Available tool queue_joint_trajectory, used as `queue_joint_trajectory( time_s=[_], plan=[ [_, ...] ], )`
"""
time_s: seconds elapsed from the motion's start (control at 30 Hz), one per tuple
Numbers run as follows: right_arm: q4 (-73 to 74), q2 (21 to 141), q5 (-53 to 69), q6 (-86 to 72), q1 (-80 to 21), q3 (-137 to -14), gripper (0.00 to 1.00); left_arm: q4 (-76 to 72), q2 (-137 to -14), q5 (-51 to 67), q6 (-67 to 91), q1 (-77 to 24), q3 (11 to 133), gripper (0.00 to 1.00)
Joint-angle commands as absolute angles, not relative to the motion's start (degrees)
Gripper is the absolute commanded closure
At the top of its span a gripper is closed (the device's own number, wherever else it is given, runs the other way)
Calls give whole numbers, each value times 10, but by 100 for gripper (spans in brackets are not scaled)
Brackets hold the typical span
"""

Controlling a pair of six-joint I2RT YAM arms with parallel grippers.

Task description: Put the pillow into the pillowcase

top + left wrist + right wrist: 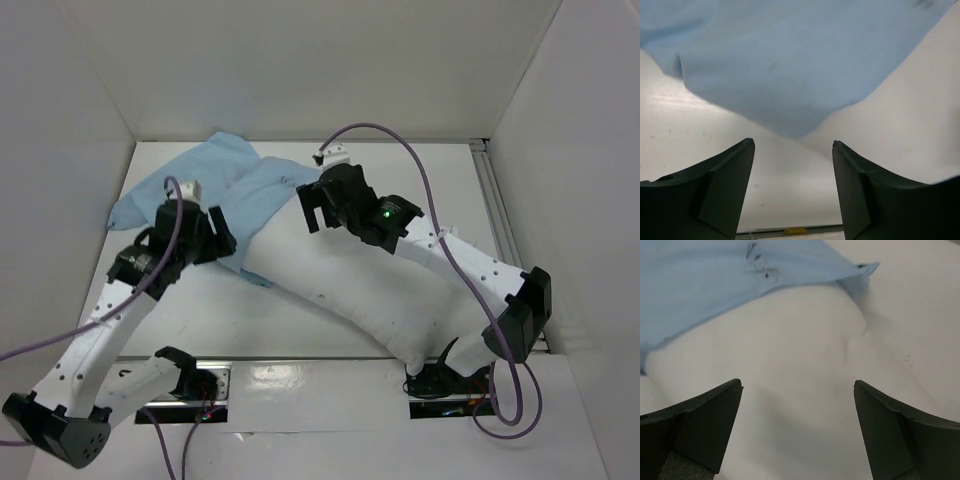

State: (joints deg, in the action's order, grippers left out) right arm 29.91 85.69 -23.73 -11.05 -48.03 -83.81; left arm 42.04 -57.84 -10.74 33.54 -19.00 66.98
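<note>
Left pincer (792,145) is hovering open, empty, over pillowcase (790,60) hem; right pincer (797,384), likewise, over pillow (805,365), presumably lining up insertion.

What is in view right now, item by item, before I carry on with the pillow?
pillow: one, white, diagonal across the table's middle, far end covered by the pillowcase.
pillowcase: one, light blue, crumpled at far left.
table: one, white, under everything.
walls: three, white, around the table.
cables: two, purple, looping off the arms.
left tool: one, black, open, at the pillowcase's near edge.
right tool: one, black, open, over the pillow by the pillowcase's edge.
</note>
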Motion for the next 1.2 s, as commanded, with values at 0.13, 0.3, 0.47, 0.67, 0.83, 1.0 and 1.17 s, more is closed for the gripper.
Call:
queue_joint_trajectory(
  time_s=[0.13,0.3,0.47,0.67,0.83,1.0,1.17],
  plan=[
    [399,824,-168,-98,-500,-801,0,345,-457,-156,463,-268,414,20],
    [422,818,-168,-120,-500,-795,0,250,-503,-208,456,-295,349,18],
    [463,845,-150,-120,-500,-828,0,195,-611,-226,451,-275,350,16],
    [494,870,-144,-113,-526,-834,0,146,-672,-239,435,-253,367,23],
    [494,870,-144,-119,-526,-834,0,134,-698,-244,435,-237,379,34],
    [526,881,-150,-119,-526,-855,0,135,-709,-264,448,-226,385,55],
    [543,881,-150,-113,-526,-860,0,141,-692,-270,455,-221,390,43]
  ],
)
